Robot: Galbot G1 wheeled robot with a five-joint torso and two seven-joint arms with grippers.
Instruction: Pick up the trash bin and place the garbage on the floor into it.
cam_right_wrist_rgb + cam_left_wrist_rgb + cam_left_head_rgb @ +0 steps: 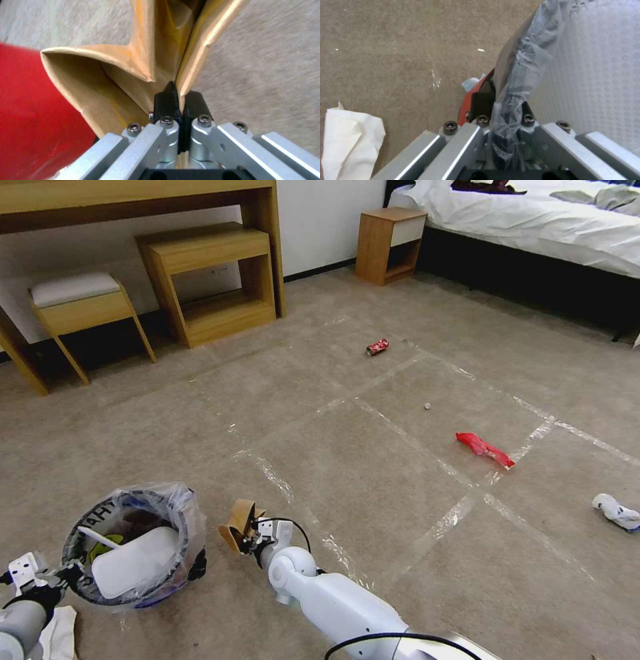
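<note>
The trash bin (pixel 189 528), red and blue with a clear bag liner, hangs low over the floor (pixel 373 493) at the near left. My left gripper (pixel 61 573) is shut on its rim; in the left wrist view my left gripper (pixel 503 106) pinches rim and crinkled plastic (pixel 523 62). A white slipper (pixel 137 561) lies inside the bin. My right gripper (pixel 251 540) is shut on a torn tan carton (pixel 237 523), just right of the bin. The right wrist view has my right gripper (pixel 180 96) clamping the carton (pixel 110 82) beside the bin's red side (pixel 30 112).
On the carpet lie a crushed red can (pixel 377 347), a red wrapper (pixel 484 448), a white tissue (pixel 617 511) at the right and another tissue (pixel 59 633) under my left arm. A wooden desk (pixel 133 197), stools, a nightstand (pixel 390 243) and a bed (pixel 533 227) line the far side.
</note>
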